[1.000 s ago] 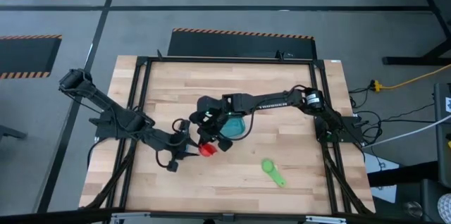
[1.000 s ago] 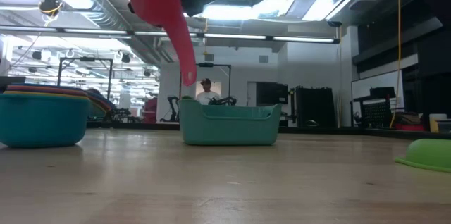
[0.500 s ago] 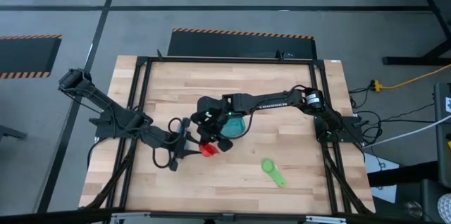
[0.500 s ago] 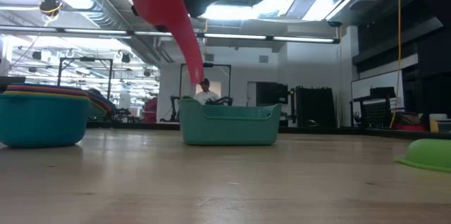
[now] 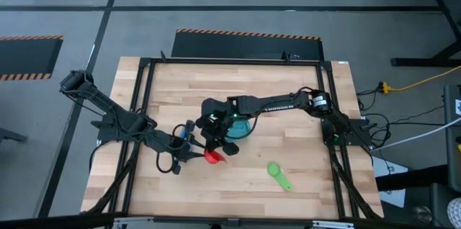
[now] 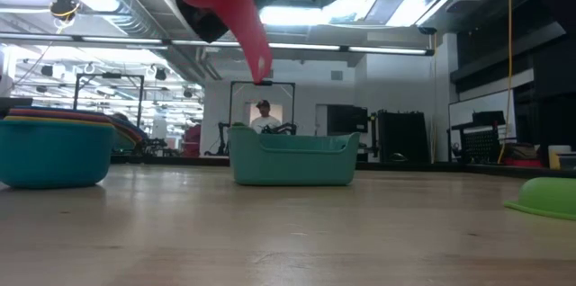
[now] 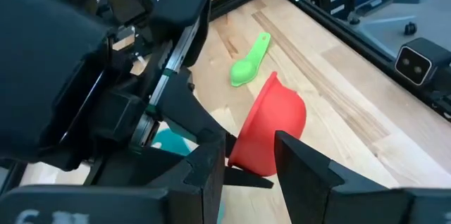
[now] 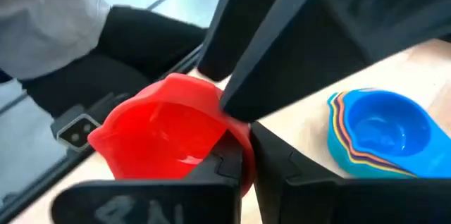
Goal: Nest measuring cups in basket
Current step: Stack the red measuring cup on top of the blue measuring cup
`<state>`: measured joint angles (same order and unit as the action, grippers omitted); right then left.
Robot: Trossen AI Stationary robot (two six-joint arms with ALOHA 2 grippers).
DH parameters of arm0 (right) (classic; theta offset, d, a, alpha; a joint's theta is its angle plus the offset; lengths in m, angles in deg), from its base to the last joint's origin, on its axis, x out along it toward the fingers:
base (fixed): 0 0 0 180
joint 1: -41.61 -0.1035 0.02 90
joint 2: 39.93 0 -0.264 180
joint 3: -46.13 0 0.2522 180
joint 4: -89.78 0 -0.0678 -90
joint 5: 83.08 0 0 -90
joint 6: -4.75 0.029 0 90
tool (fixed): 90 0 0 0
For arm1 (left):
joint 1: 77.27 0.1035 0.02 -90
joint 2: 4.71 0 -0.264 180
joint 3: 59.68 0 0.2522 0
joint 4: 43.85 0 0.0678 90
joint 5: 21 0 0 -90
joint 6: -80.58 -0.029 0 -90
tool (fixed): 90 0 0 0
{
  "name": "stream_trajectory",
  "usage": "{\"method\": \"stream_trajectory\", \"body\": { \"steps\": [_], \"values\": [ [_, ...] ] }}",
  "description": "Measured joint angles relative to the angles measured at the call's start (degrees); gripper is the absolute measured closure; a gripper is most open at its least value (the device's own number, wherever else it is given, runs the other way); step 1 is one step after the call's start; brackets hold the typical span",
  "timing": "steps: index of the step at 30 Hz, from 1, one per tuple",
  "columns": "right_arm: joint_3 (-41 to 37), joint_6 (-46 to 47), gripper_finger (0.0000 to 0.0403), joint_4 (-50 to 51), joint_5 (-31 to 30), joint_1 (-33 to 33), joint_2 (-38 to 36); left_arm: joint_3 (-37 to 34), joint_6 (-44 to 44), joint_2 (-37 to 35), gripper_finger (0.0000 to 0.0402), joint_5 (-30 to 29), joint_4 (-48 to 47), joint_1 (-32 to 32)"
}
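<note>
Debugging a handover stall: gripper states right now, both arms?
Left gripper: fingers either side of the red cup; grip cannot be told.
Right gripper: shut on the red cup's rim.

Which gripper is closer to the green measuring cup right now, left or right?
Right, though not by much. The right gripper holds the red cup just left of the green cup, in the high view. The left gripper sits a little farther out on that side.
</note>
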<state>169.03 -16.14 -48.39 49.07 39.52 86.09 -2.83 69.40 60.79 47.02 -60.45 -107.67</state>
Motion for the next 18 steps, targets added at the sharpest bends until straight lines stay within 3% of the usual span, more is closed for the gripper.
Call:
{"method": "stream_trajectory", "body": {
  "steps": [18],
  "values": [
    [-0.07,17.57,0.0382,-1.90,2.19,0.15,0.00,-0.02,-5.19,-0.07,0.0312,-0.76,1.08,-0.07]
  ]
}}
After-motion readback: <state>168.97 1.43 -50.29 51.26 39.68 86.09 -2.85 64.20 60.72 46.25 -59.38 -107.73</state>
